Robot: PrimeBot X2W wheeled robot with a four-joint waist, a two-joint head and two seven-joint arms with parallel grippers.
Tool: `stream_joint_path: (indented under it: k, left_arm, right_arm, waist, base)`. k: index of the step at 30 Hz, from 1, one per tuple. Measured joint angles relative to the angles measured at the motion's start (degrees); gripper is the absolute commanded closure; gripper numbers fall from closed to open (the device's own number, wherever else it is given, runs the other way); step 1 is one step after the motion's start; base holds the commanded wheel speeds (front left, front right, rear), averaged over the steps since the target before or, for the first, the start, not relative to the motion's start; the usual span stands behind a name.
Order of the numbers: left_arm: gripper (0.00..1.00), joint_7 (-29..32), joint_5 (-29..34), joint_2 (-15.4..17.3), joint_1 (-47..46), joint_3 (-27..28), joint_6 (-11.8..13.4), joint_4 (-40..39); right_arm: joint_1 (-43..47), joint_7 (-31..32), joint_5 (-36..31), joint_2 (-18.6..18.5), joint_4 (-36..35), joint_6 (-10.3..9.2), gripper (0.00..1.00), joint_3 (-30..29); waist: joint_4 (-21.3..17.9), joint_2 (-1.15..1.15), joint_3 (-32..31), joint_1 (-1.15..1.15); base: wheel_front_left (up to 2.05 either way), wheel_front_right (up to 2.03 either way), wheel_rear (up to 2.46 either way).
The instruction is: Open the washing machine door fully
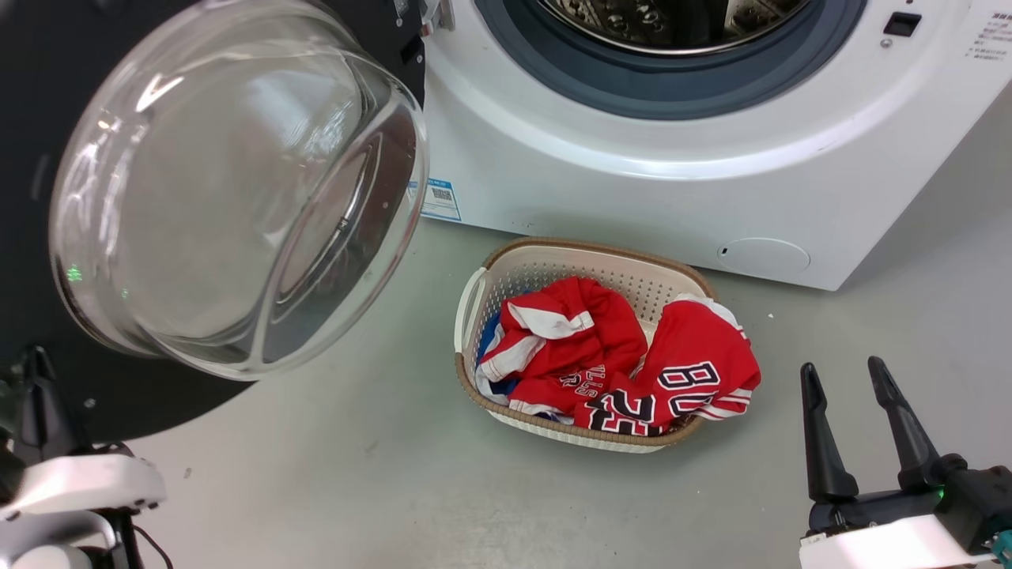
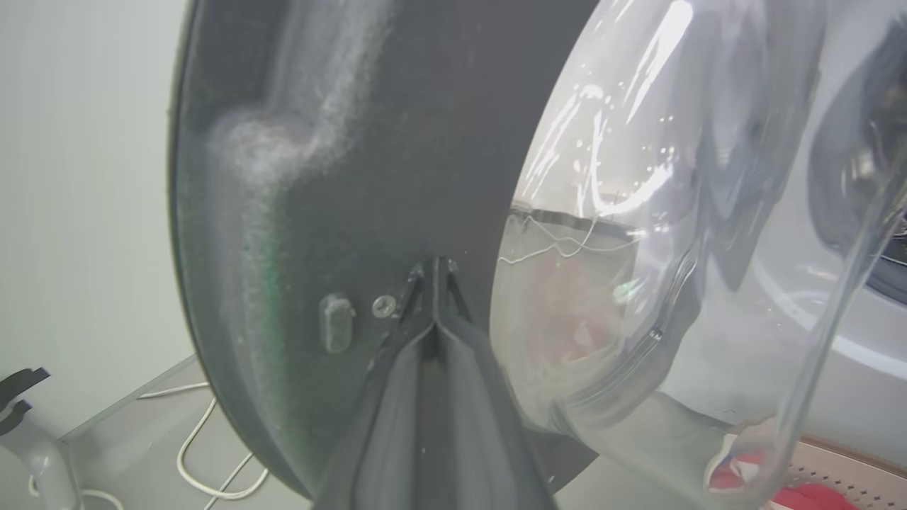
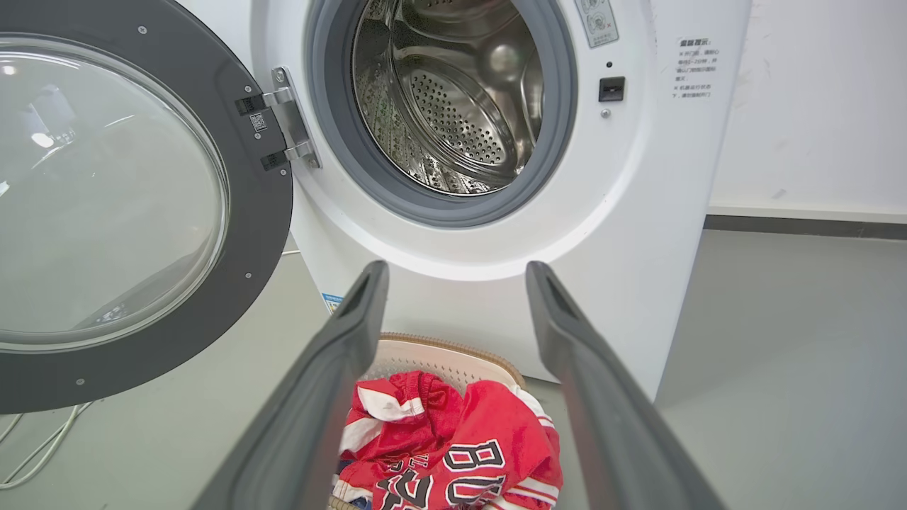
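The washing machine [image 1: 593, 182] [image 3: 616, 212] stands with its steel drum [image 3: 453, 92] exposed. The washing machine door [image 1: 237, 182] [image 2: 319, 177] [image 3: 262, 212], black with a bulging glass bowl, hangs swung out to the machine's left on its metal hinge [image 3: 287, 117]. My left gripper [image 1: 35, 363] [image 2: 434, 265] is shut, its tips touching the door's black inner face beside the glass bowl. My right gripper [image 1: 850, 375] [image 3: 457, 273] is open and holds nothing, low at the right, apart from the door and pointing at the machine's front.
A beige laundry basket [image 1: 474, 292] [image 3: 425, 347] with red jerseys [image 1: 601, 348] sits on the grey floor in front of the machine. A white cable [image 2: 205, 439] [image 3: 35, 453] lies on the floor behind the door. A pale wall [image 3: 815, 106] runs to the right.
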Motion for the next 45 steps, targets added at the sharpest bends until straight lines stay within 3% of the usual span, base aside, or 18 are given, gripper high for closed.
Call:
stream_joint_path:
  k: [11, 33, 45]
  left_arm:
    - [1.00, 0.01, 0.32, 1.59, -6.58, 6.27, -2.31, 6.92]
    - [1.00, 0.00, 1.62, 8.14, -21.07, 10.79, -6.76, 23.26]
    - [1.00, 0.01, 3.50, 9.25, -23.53, 12.05, -7.80, 27.15]
  right_arm:
    - [-0.92, 0.00, -1.68, 0.00, -0.66, 0.00, 0.00, -0.86]
    - [-3.65, 0.00, -3.86, 0.00, -1.89, 0.00, 0.00, -1.22]
    - [-4.30, 0.00, -3.96, 0.01, -1.74, 0.00, 0.00, -1.12]
  waist:
    - [-0.07, 0.00, 2.69, 0.00]
    - [-0.52, 0.00, 8.76, 0.00]
    - [-0.55, 0.00, 9.02, 0.00]
  base:
    - [0.00, 0.00, 0.00]
    - [0.00, 0.00, 0.00]
    - [0.00, 0.00, 0.00]
